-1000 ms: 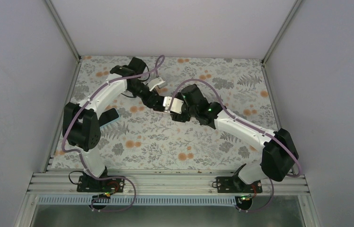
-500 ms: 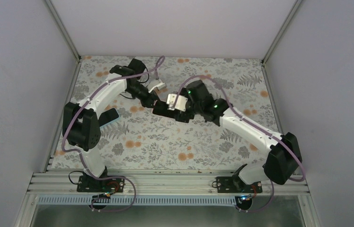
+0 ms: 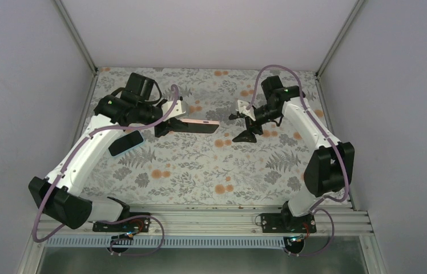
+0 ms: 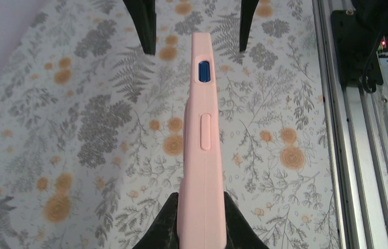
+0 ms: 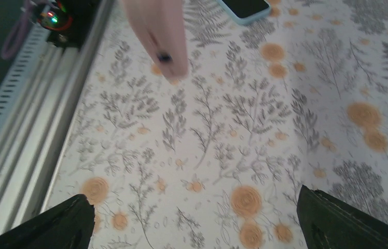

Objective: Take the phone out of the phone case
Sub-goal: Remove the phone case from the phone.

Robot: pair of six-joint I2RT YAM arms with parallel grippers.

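My left gripper (image 3: pixel 164 127) is shut on one end of the pink phone case (image 3: pixel 197 125) and holds it level above the floral table, slightly left of centre. In the left wrist view the case (image 4: pixel 202 155) runs straight out from that gripper (image 4: pixel 200 197), edge up, with a dark blue button in its side cutout. I cannot tell whether a phone sits inside. A phone (image 3: pixel 125 142) with a dark screen and pale blue rim lies flat on the table at the left. My right gripper (image 3: pixel 242 127) stands open beyond the case's free end, apart from it, nothing between its fingers (image 5: pixel 72 218).
The aluminium rail (image 3: pixel 200 220) with both arm bases runs along the near edge. Grey walls close in the table on the left, back and right. In the right wrist view the phone (image 5: pixel 244 6) lies beyond the pink case (image 5: pixel 155 31).
The grippers were together at the table's middle. The left one has shut on the pink case and swung left with it. The right one has opened and drawn back to the right.
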